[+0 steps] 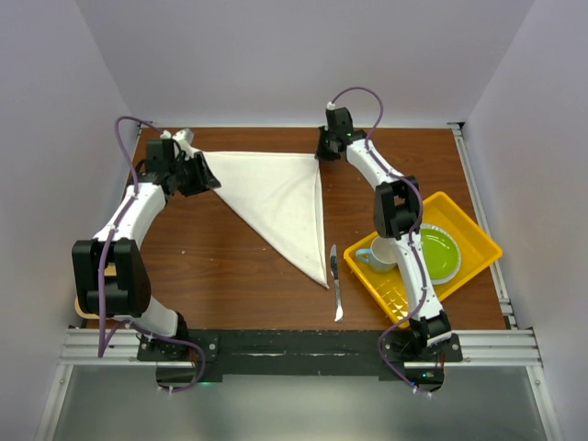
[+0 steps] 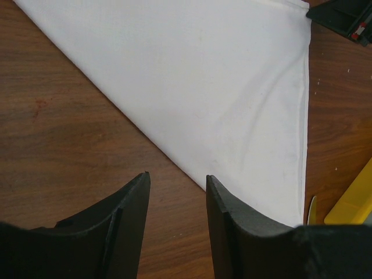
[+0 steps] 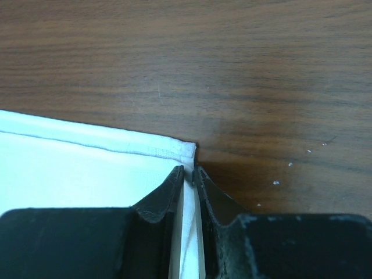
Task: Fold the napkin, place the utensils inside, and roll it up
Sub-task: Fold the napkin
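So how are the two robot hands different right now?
The left gripper is open with nothing in it; the right gripper is pinched shut on a corner of the napkin. The left hangs over bare table, the right over cloth. Both are black.

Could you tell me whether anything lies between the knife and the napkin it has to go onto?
Nothing visible does. The knife lies on the table just right of the napkin's near tip; the tray sits on the knife's other side.
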You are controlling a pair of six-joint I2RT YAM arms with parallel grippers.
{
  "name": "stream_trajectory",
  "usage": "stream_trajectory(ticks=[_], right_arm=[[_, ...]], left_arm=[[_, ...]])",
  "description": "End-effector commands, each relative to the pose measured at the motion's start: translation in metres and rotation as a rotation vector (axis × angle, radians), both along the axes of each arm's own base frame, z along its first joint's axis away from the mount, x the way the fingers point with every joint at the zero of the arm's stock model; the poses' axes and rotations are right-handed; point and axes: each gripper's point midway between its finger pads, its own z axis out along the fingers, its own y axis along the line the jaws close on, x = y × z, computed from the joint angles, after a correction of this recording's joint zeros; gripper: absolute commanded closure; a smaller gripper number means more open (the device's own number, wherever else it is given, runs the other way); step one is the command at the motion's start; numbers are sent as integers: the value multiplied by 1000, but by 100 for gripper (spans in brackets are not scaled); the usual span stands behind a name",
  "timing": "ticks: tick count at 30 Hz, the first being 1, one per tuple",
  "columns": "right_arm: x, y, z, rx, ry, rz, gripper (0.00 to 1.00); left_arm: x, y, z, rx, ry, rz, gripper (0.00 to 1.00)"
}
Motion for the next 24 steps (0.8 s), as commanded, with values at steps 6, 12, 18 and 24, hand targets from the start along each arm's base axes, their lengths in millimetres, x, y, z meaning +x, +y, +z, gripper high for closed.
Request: stream_trajectory(ticks=[6, 12, 18, 24], right_arm=[[17, -1, 86, 34, -152, -25, 96], [20, 3, 89, 53, -170, -19, 100], [19, 2, 80, 46, -154, -20, 92], [22, 8, 78, 61, -168, 6, 100]], left_arm=[[5, 4, 10, -4, -51, -11, 51], [5, 4, 5, -8, -41, -12, 51], [5, 5, 4, -7, -37, -13, 51], [5, 8, 3, -6, -34, -5, 51]])
